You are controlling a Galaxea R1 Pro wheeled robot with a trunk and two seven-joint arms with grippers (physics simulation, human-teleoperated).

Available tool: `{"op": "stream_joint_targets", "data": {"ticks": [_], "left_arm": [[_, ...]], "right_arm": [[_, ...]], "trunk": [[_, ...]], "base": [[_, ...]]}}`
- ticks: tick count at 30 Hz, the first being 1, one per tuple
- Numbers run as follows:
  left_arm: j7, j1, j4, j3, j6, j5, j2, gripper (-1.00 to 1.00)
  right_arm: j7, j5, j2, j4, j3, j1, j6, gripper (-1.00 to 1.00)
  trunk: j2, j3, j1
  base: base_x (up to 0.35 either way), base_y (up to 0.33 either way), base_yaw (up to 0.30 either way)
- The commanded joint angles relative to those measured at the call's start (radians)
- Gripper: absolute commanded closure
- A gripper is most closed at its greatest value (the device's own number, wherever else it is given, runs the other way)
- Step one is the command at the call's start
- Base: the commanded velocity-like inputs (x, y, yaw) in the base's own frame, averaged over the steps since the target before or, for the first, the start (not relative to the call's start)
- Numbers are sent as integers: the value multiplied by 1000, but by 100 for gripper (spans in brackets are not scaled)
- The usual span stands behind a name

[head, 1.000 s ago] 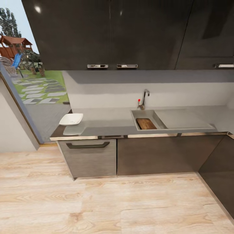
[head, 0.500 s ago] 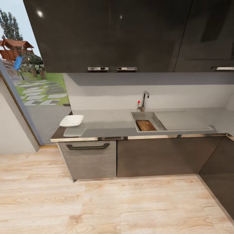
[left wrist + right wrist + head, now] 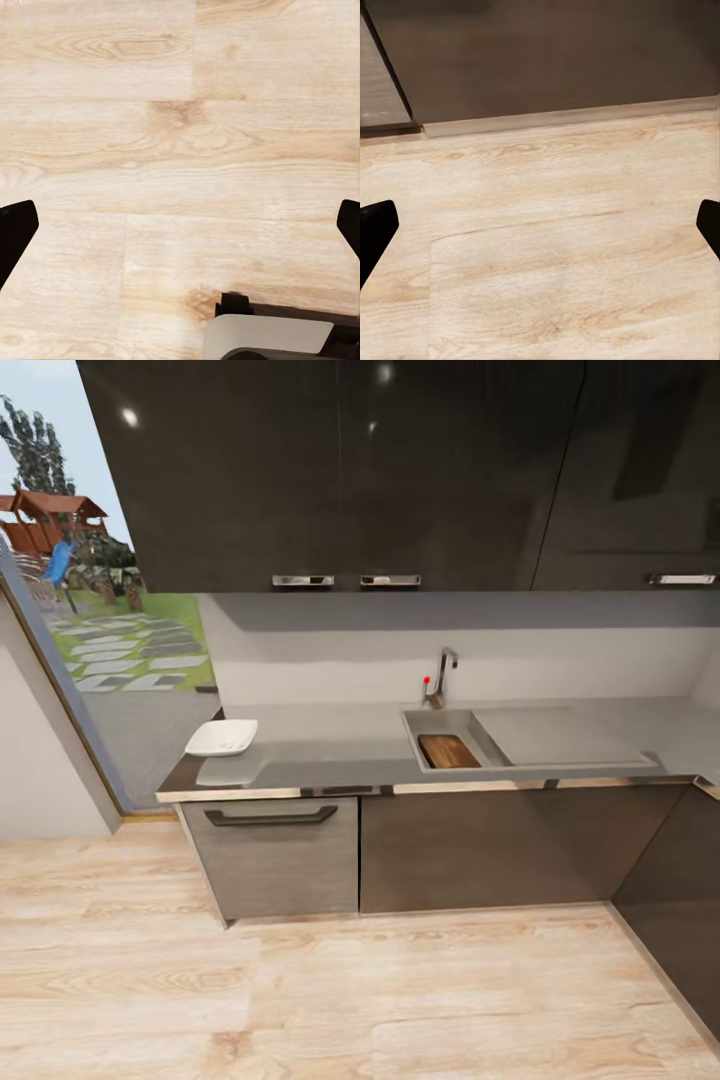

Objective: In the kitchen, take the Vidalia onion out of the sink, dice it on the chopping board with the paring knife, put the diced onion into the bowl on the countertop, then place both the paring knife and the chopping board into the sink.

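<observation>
Brown chopping board lies in the sink, far from the left gripper and right gripper, both spread wide over floor.

One bowl, one chopping board (in sink), three upper-cabinet handles.

Glossy black upper cabinets far; dark brown lower cabinets beneath; pale wood floor near; garden window left.
</observation>
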Motion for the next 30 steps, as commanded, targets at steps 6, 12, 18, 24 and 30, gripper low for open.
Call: {"op": "stream_joint_targets", "data": {"ticks": [6, 12, 18, 24, 30], "left_arm": [[2, -1, 1, -8, -3, 10, 0, -100], [2, -1, 1, -8, -3, 10, 1, -100], [2, -1, 1, -8, -3, 10, 1, -100], [2, -1, 1, -8, -3, 10, 1, -100], [2, -1, 1, -8, -3, 10, 1, -100]], "right_arm": [[-6, -3, 0, 0, 9, -1, -4, -100], [-6, -3, 0, 0, 9, -1, -4, -100], [-6, -3, 1, 0, 9, -1, -6, -100], [-6, -3, 1, 0, 9, -1, -6, -100], [-6, -3, 2, 0, 9, -1, -6, -100]], "trunk": [[-2, 7, 1], [-2, 17, 1], [-2, 26, 1], [-2, 36, 1], [-2, 45, 1]], "base": [[0, 0, 0], [0, 0, 0], [0, 0, 0], [0, 0, 0], [0, 0, 0]]}}
